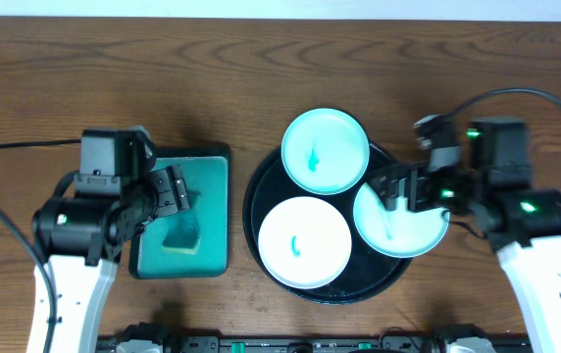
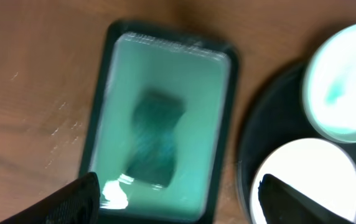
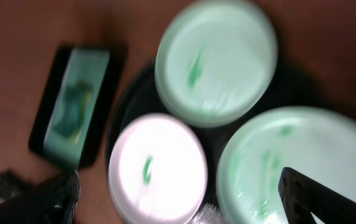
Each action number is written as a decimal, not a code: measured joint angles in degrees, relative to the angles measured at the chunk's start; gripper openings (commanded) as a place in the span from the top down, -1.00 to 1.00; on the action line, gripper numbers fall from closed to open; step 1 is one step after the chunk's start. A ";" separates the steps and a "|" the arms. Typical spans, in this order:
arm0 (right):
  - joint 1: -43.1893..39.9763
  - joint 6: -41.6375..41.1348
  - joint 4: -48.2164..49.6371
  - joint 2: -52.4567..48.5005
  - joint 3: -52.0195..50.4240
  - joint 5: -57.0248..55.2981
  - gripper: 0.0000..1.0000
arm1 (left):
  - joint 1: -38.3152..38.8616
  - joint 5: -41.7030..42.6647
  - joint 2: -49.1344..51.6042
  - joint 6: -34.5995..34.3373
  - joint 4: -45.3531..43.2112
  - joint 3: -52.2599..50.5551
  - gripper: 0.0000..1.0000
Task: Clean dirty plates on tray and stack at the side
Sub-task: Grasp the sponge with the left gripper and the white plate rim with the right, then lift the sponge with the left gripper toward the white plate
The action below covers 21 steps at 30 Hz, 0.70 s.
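Right pincer [image 1: 386, 191] over half-hidden plate [image 1: 418, 233]

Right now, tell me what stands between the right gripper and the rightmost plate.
Nothing visible does. The right gripper hangs open right over the rightmost plate on the tray, with no other thing between them.

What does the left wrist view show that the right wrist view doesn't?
Only left wrist: the left gripper, jaws open, framing the near end of the green tray.
Only right wrist: the right gripper, jaws open, and most of the third plate, smeared teal. The left wrist catches just a sliver of that plate at its right edge.
Both: the green tray with a dark pad in it, the black tray, the smeared top plate and the white plate.
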State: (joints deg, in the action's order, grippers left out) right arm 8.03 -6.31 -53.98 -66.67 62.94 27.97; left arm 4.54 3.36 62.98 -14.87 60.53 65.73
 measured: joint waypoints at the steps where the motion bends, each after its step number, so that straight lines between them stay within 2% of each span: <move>1: 1.62 -0.24 -0.81 -0.96 0.00 -1.03 -0.93 | -0.07 -0.94 0.87 -0.63 0.96 -0.02 -0.59; 6: 11.10 -4.90 -3.39 -5.14 -0.57 -9.18 -0.70 | -1.99 -3.08 6.86 -4.94 0.17 -1.70 -0.42; 10: 15.50 -9.18 -2.89 -6.21 -3.65 -13.11 -0.64 | -3.82 -0.66 14.05 -5.18 -5.57 -6.43 -0.33; 16: 16.59 -13.27 0.85 -6.45 -10.91 -16.06 -0.43 | -4.11 3.69 26.05 -2.86 -11.10 -8.28 -0.01; 21: 16.61 -12.70 5.79 -6.45 -15.65 -15.76 -0.33 | -4.11 4.74 34.99 -0.59 -13.70 -8.28 0.25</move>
State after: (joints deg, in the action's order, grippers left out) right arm 24.64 -19.00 -48.18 -73.12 47.29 12.21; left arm 0.43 8.10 97.97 -15.46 46.83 57.45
